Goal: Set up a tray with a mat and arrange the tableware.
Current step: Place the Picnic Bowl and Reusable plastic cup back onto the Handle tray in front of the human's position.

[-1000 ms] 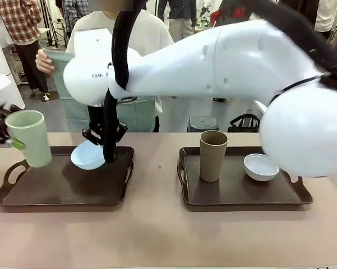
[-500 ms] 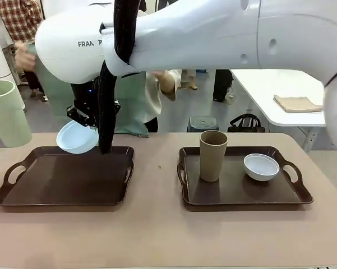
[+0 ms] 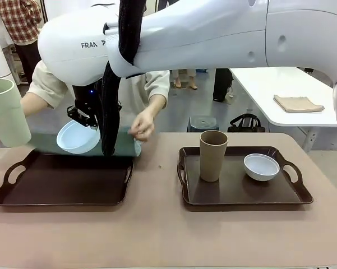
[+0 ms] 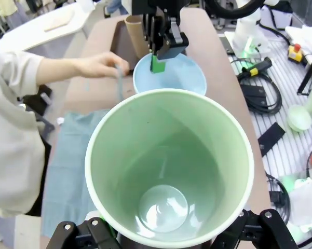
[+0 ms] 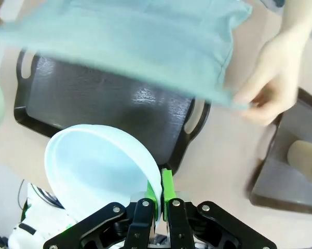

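Tan worktop point(image 3: 157, 235), two dark trays
The left tray point(image 3: 61, 188) and the right tray point(image 3: 235, 193) lie flat on it, side by side, apart; a tiny speck point(image 3: 160, 166) sits between them.

1. A tan table point(image 3: 157, 235) ran across the front under even indoor light
2. Behind it at the right stood a white table point(image 3: 263, 84) with a folded beige cloth point(image 3: 294, 103) on top
3. On the grey floor point(image 3: 179, 112) beyond sat a grey stool point(image 3: 203, 123) with a black bag point(image 3: 245, 122) just beside it
4. At the far left stood a person in a plaid shirt point(image 3: 19, 19), and dark-trousered legs point(image 3: 221, 84) showed farther back
5. In the left wrist view, black cables point(image 4: 257, 66) and a yellow box with a red button point(image 4: 296, 52) lay on a ribbed grey surface point(image 4: 296, 98) beside the tan table
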Controlling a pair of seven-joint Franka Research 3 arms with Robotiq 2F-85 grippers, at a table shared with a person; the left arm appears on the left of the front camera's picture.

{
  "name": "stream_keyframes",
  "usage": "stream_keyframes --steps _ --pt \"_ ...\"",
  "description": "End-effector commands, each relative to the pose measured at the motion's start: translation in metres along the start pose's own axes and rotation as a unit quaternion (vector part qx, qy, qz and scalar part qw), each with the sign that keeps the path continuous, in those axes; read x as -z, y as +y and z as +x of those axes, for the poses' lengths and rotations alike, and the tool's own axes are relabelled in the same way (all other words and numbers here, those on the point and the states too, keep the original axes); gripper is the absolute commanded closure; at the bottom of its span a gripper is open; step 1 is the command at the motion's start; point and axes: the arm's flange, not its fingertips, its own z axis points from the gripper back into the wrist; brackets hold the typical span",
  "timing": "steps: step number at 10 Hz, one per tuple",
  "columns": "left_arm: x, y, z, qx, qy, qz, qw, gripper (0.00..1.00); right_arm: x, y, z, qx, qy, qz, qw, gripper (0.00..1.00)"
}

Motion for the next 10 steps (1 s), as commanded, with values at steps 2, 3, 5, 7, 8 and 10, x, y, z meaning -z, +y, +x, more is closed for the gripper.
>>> stream_keyframes --steps 2,3,5,7,8,10 --pt "0.0000 0.0010 -0.0010 0.009 0.003 0.002 1.000 1.00 -0.0022 0.0020 0.0027 0.000 0.004 -0.003 1.000 1.00" --pt "0.0000 0.0010 -0.0010 0.009 0.003 0.002 1.000 1.00 -0.0022 0.0020 0.0027 0.000 0.004 -0.003 1.000 1.00" --pt "0.0000 0.0010 -0.0010 0.009 0.003 0.002 1.000 1.00 -0.0022 0.0020 0.0027 0.000 0.004 -0.003 1.000 1.00" --pt "0.0000 0.0010 -0.0010 0.009 0.003 0.002 1.000 1.00 -0.0022 0.0020 0.0027 0.000 0.004 -0.003 1.000 1.00" --pt "0.0000 0.0010 -0.0010 0.009 0.003 0.002 1.000 1.00 -0.0022 0.0020 0.0027 0.000 0.004 -0.003 1.000 1.00" --pt "0.0000 0.0010 -0.0010 0.009 0.003 0.002 1.000 1.00 -0.0022 0.0020 0.0027 0.000 0.004 -0.003 1.000 1.00"
